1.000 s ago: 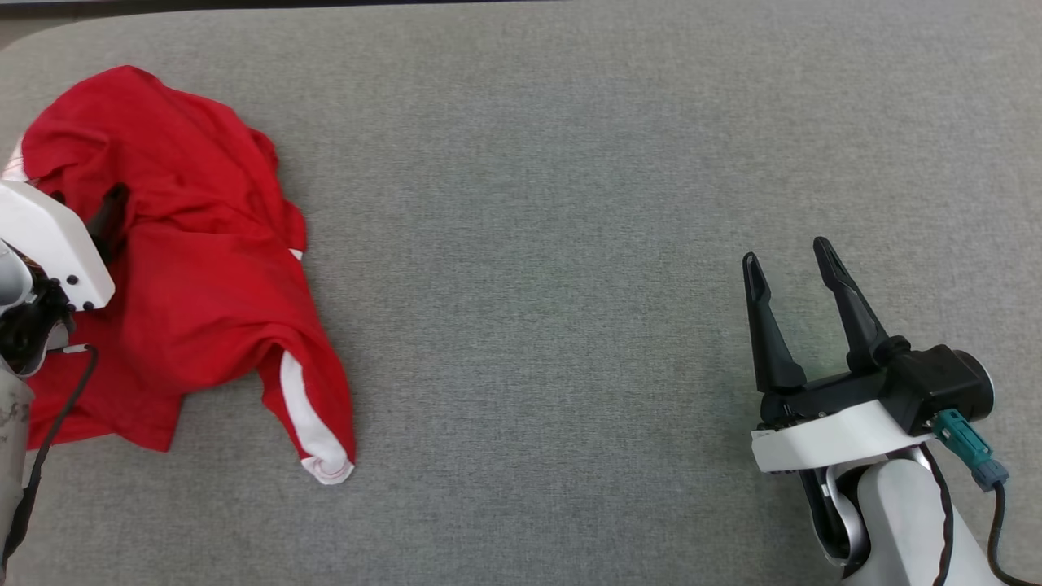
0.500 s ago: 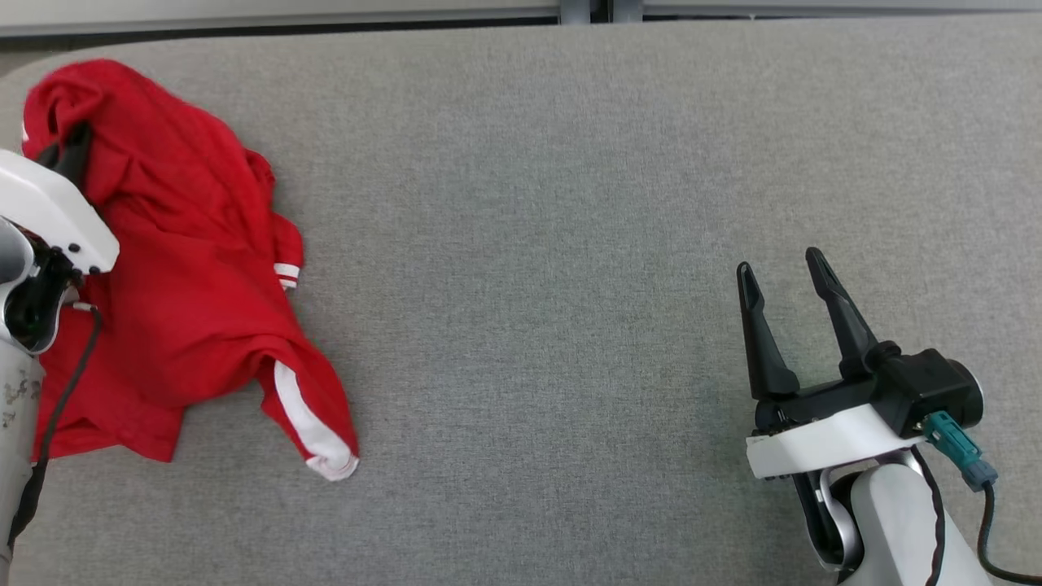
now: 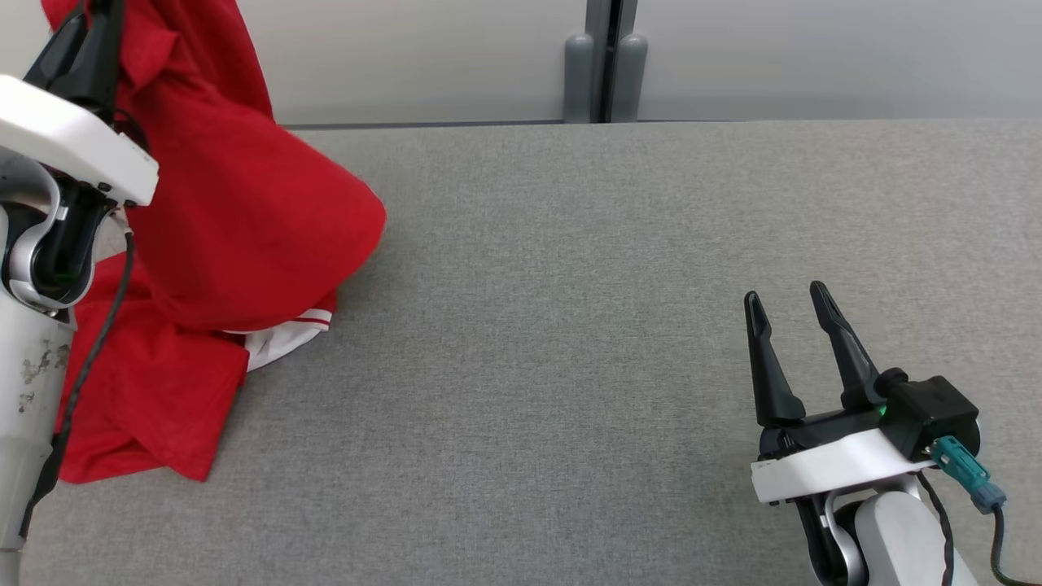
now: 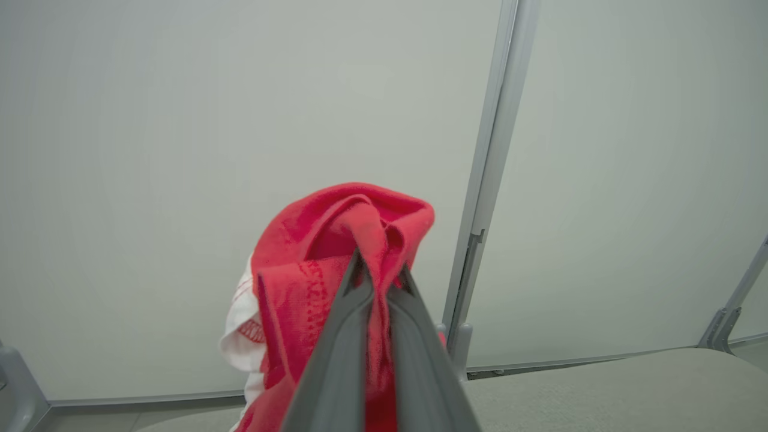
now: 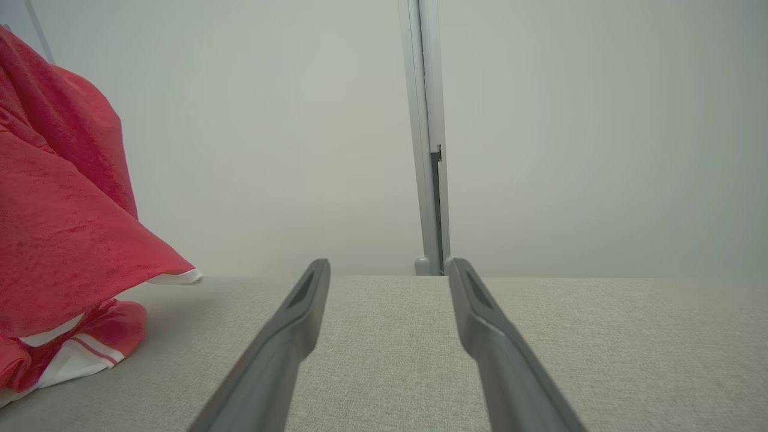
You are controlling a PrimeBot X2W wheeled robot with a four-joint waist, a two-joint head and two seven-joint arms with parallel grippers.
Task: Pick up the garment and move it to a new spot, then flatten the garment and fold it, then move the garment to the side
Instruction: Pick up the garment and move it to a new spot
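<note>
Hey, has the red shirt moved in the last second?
Yes. The garment has gone up: the left gripper, shut on it, holds its top above the left part of the table, while its lower part lies on the table.

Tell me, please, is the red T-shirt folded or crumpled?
Crumpled: the T-shirt hangs bunched from the left gripper, lower part heaped on the table.

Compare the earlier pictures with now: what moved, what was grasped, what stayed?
The left claw shut on a bunch of the garment and raised it. Much of the cloth now hangs above the table, with its lower part still lying there. The right claw stayed open and empty. The head camera tilted up.
</note>
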